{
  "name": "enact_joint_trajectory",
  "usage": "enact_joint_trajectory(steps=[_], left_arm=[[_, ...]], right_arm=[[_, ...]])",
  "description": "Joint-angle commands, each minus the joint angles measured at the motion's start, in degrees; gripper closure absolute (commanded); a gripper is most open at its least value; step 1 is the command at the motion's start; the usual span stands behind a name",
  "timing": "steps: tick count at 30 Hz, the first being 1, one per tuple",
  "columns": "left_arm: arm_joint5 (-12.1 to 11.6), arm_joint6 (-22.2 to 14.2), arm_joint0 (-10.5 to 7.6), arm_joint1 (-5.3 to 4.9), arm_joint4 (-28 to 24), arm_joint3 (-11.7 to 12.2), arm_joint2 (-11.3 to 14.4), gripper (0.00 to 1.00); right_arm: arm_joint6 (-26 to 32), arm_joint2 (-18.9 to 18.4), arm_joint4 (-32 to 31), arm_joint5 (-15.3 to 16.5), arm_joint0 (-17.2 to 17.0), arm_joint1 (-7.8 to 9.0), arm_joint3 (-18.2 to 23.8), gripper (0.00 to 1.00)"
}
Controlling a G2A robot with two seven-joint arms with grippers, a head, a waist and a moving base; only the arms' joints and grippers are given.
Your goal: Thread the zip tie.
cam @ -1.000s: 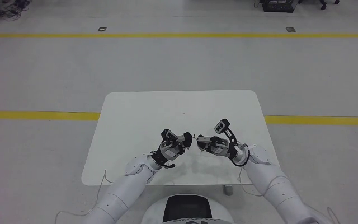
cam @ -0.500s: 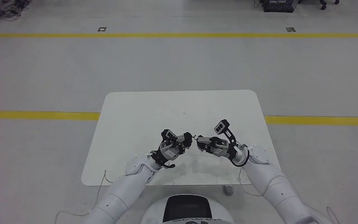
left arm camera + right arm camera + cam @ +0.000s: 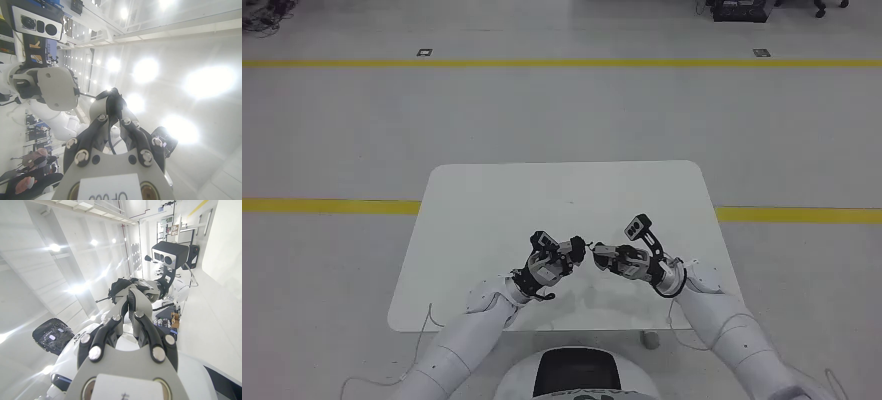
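- One zip tie (image 3: 587, 242) stretches between two pairs of fingers, above the tabletop (image 3: 492, 200).
- Left gripper (image 3: 113, 102) fingers are clamped on it; right gripper (image 3: 130, 298) fingers also.

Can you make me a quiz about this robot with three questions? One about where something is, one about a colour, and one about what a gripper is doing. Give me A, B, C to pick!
1. Where are the left gripper and the right gripper?
A. Down on the floor
B. Close together over the table
C. At opposite table ends

2. What colour is the zip tie?
A. Black
B. Red
C. Green

3. What is the left gripper doing?
A. Wide open
B. Lying flat on the table
C. Shut on the zip tie

Answers:
1 B, because the top view shows them tip to tip above the white table.
2 A, because the thin strap between them is black.
3 C, because the left wrist view shows its fingers pinched together on the strap.
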State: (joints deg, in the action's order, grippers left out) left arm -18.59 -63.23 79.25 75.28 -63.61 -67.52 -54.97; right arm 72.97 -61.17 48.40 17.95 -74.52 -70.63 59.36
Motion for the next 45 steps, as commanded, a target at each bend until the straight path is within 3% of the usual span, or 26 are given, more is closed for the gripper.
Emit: enact_joint_trajectory(steps=[1,45], left_arm=[[0.0,0.0,0.0,0.0,0.0,0.0,0.0,1.0],[0.0,0.0,0.0,0.0,0.0,0.0,0.0,1.0]], right_arm=[[-0.03,0.03,-0.11,-0.02,0.04,-0.03,-0.07,1.0],[-0.92,0.64,-2.97,-1.45,1.04,-0.51,-1.34,1.0]])
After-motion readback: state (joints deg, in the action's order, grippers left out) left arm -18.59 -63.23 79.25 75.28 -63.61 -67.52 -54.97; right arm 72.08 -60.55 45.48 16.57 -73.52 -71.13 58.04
